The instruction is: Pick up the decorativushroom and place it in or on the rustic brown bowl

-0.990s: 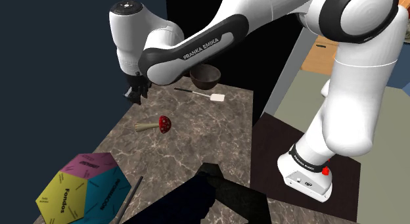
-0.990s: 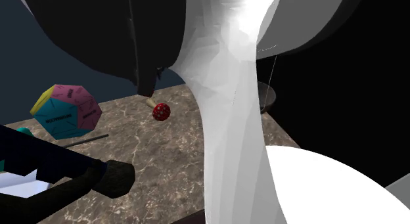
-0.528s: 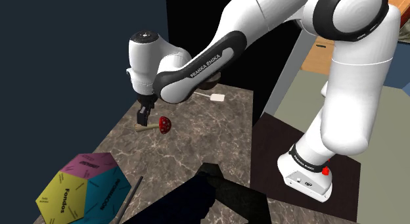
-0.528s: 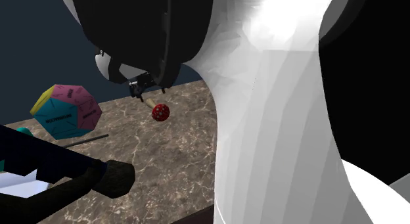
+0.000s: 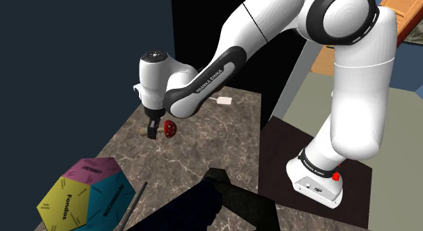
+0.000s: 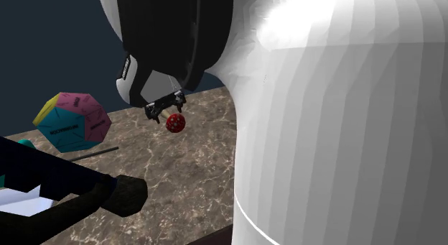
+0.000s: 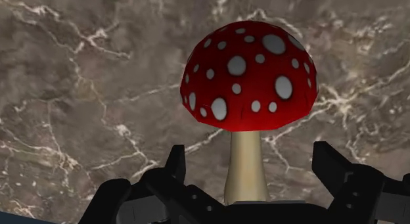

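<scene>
A mushroom with a red, white-dotted cap (image 5: pixel 169 129) and a pale beige stem lies on its side on the brown marbled counter (image 5: pixel 203 148). My black gripper (image 5: pixel 152 131) is down at the stem end, open, one finger on each side of the stem. In the wrist view the stem (image 7: pixel 246 167) runs between the two fingers (image 7: pixel 176 165) with a gap on both sides, and the cap (image 7: pixel 250 75) lies just beyond them. The second exterior view has the gripper (image 6: pixel 165 109) right above the mushroom (image 6: pixel 175 123). My arm stands in front of the counter's far end.
A large many-coloured polyhedron (image 5: pixel 85 196) sits at the counter's near left, with a thin dark rod (image 5: pixel 135 199) beside it. A white spatula head (image 5: pixel 222 100) lies past the arm. A dark shape (image 5: pixel 224 196) overlaps the near edge. The stand (image 5: pixel 318 185) is at lower right.
The gripper has come down from above the counter's far left edge to the mushroom's stem and has opened. The arm now covers the dark bowl at the back.
</scene>
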